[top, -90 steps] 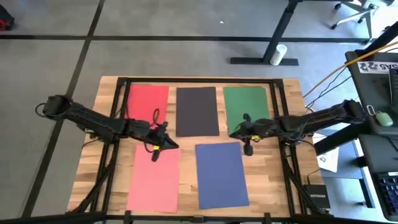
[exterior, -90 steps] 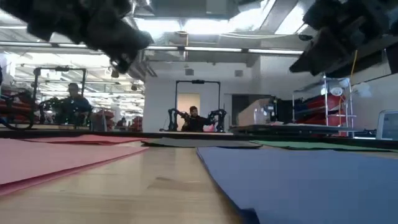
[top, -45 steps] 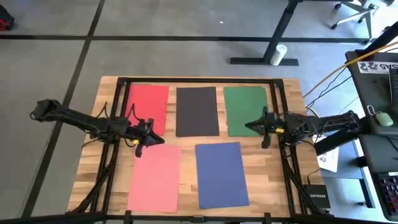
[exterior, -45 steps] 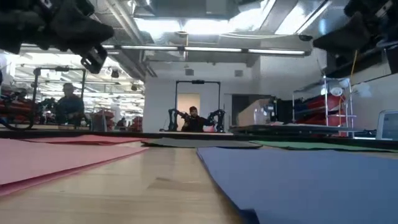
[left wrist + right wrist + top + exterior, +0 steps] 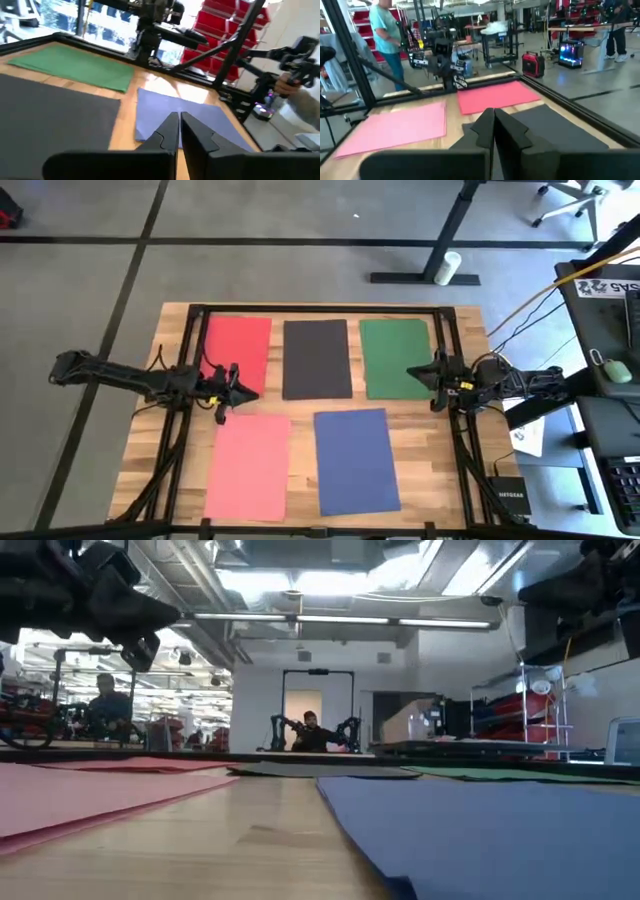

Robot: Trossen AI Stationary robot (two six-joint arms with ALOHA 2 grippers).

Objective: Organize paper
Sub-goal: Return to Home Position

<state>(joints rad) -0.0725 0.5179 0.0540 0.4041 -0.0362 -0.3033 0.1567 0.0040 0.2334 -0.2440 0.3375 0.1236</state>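
Five sheets of paper lie flat on the wooden table: red (image 5: 237, 355), black (image 5: 317, 358) and green (image 5: 395, 357) in the far row, pink (image 5: 249, 465) and blue (image 5: 356, 460) in the near row. My left gripper (image 5: 240, 390) hovers shut over the red sheet's near right corner. In its wrist view (image 5: 179, 122) it faces the blue sheet (image 5: 190, 120). My right gripper (image 5: 414, 374) hovers shut over the green sheet's near right part. Its wrist view (image 5: 493, 117) faces the black sheet (image 5: 555, 132). Both hang clear above the table in the low view.
Black frame rails (image 5: 190, 395) run along the table's left, right and far sides. A white sheet (image 5: 528, 435) and a small black box (image 5: 508, 498) lie off the right edge, beside a desk with a mouse (image 5: 617, 370). People stand in the room behind.
My left gripper has drawn back from over the pink sheet's far edge toward the table's left and far side. My right gripper has drawn back toward the right edge, off the green sheet's near left corner. The sheets lie as before.
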